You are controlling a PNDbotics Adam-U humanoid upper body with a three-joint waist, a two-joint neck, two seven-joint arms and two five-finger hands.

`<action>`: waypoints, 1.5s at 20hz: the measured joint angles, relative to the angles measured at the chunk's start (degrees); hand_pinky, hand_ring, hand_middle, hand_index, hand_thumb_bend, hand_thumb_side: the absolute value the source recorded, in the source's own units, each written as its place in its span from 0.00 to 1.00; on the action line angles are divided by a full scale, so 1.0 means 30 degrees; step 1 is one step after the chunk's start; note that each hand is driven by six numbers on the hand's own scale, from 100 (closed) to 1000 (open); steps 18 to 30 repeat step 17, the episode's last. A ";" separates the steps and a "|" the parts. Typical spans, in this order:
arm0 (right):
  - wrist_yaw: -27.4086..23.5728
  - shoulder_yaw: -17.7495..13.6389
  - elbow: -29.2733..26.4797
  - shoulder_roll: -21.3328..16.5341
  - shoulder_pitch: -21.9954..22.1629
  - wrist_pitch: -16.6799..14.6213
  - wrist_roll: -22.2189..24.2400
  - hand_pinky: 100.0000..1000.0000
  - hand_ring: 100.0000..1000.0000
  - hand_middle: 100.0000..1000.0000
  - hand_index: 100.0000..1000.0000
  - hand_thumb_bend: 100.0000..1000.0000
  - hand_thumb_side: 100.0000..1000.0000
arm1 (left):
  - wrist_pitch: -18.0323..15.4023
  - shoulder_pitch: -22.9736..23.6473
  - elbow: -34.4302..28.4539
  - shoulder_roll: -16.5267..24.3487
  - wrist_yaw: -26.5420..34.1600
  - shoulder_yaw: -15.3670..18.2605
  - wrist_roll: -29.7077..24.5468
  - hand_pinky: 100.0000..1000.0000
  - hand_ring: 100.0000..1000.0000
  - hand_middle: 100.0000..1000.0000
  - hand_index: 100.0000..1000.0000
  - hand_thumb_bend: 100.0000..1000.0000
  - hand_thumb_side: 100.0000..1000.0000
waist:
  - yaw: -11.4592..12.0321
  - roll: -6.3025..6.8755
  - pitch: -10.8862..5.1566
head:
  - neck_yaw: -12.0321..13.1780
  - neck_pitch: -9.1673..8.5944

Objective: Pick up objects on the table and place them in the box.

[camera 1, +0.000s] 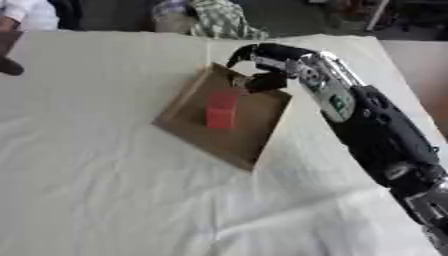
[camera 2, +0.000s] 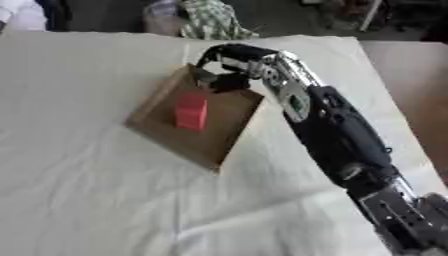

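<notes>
A white cloth (camera 1: 105, 175) covers the counter (camera 1: 411, 60), whose bare brown top shows only at the right edge, well to the right of the fingers. The right arm (camera 1: 376, 130), black with silver joints, comes in from the lower right corner and reaches up and left across the cloth. Its right hand (camera 1: 262, 62) bends down at the wrist over the far corner of the box (camera 1: 241, 137). The fingers (camera 2: 220, 80) are curled downward, tips spread apart just above the far inside wall of the box; whether they touch the cardboard cannot be told. They have nothing visible in their hold.

The box is a shallow brown cardboard tray, set cornerwise on the cloth, spreading below and to the left of the fingers. Inside it a red block (camera 1: 221, 110) stands upright, just below and slightly left of the fingertips, apart from them. Its lower half looks brighter than its upper half.

Beyond the fingers, past the far edge of the counter, lies a green and white checked cloth (camera 1: 223, 20).

The left eye view shows part of the dark left hand at the far left edge, well to the left of the fingers, and above it a bit of a white sleeve (camera 1: 17, 7); the right eye view shows only the sleeve. The right eye view shows more of the forearm near the lower right corner. The left hand does not show in the right eye view.
</notes>
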 measured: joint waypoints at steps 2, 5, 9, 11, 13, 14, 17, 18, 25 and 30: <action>-0.0505 -0.0231 -0.1158 -0.0538 0.0198 0.0059 -0.0097 0.96 0.96 0.89 0.88 0.00 0.86 | -0.0010 0.0017 0.0000 0.0009 -0.0010 0.0010 0.0016 0.54 0.78 0.74 0.73 0.00 0.60 | -0.0117 -0.0011 -0.0022 | 0.0162 0.0110; -0.1617 -0.0717 -0.3700 -0.1771 0.0902 0.0246 -0.0330 0.95 0.94 0.86 0.85 0.00 0.91 | -0.0039 0.0036 0.0000 0.0031 -0.0083 0.0024 0.0113 0.54 0.78 0.74 0.73 0.00 0.60 | -0.0354 -0.0033 -0.0086 | 0.0516 0.0177; -0.3265 -0.1602 -0.7288 -0.3414 0.2241 0.0994 -0.1101 0.93 0.90 0.81 0.81 0.00 0.91 | -0.0076 0.0105 0.0000 0.0198 -0.0147 0.0081 0.0233 0.54 0.78 0.74 0.73 0.00 0.60 | -0.0598 -0.0005 -0.0170 | 0.1011 0.0278; -0.3986 -0.2120 -0.9014 -0.4128 0.3048 0.1549 -0.1768 0.91 0.87 0.80 0.79 0.00 0.90 | -0.0110 0.0136 0.0000 0.0224 -0.0188 0.0138 0.0278 0.54 0.78 0.74 0.73 0.00 0.60 | -0.0737 0.0051 -0.0189 | 0.1241 0.0281; -0.4507 -0.2659 -1.0614 -0.4740 0.3918 0.2174 -0.2630 0.90 0.85 0.78 0.78 0.00 0.90 | -0.0159 0.0142 0.0000 0.0343 -0.0240 0.0147 0.0337 0.54 0.78 0.74 0.73 0.00 0.60 | -0.0879 0.0115 -0.0201 | 0.1484 0.0289; -0.4739 -0.2906 -1.1257 -0.5016 0.4306 0.2449 -0.3105 0.90 0.85 0.78 0.77 0.00 0.90 | -0.0176 0.0143 0.0000 0.0359 -0.0251 0.0159 0.0358 0.54 0.78 0.74 0.73 0.00 0.60 | -0.0928 0.0146 -0.0229 | 0.1586 0.0295; -0.5319 -0.3635 -1.2289 -0.5722 0.5441 0.2656 -0.4843 0.90 0.84 0.78 0.77 0.00 0.90 | -0.0226 0.0151 0.0000 0.0410 -0.0317 0.0256 0.0468 0.54 0.78 0.74 0.73 0.00 0.60 | -0.1109 0.0182 -0.0292 | 0.1916 0.0421; -0.5319 -0.3635 -1.2289 -0.5722 0.5441 0.2656 -0.4843 0.90 0.84 0.78 0.77 0.00 0.90 | -0.0226 0.0151 0.0000 0.0410 -0.0317 0.0256 0.0468 0.54 0.78 0.74 0.73 0.00 0.60 | -0.1109 0.0182 -0.0292 | 0.1916 0.0421; -0.5319 -0.3635 -1.2289 -0.5722 0.5441 0.2656 -0.4843 0.90 0.84 0.78 0.77 0.00 0.90 | -0.0226 0.0151 0.0000 0.0410 -0.0317 0.0256 0.0468 0.54 0.78 0.74 0.73 0.00 0.60 | -0.1109 0.0182 -0.0292 | 0.1916 0.0421; -0.5319 -0.3635 -1.2289 -0.5722 0.5441 0.2656 -0.4843 0.90 0.84 0.78 0.77 0.00 0.90 | -0.0226 0.0151 0.0000 0.0410 -0.0317 0.0256 0.0468 0.54 0.78 0.74 0.73 0.00 0.60 | -0.1109 0.0182 -0.0292 | 0.1916 0.0421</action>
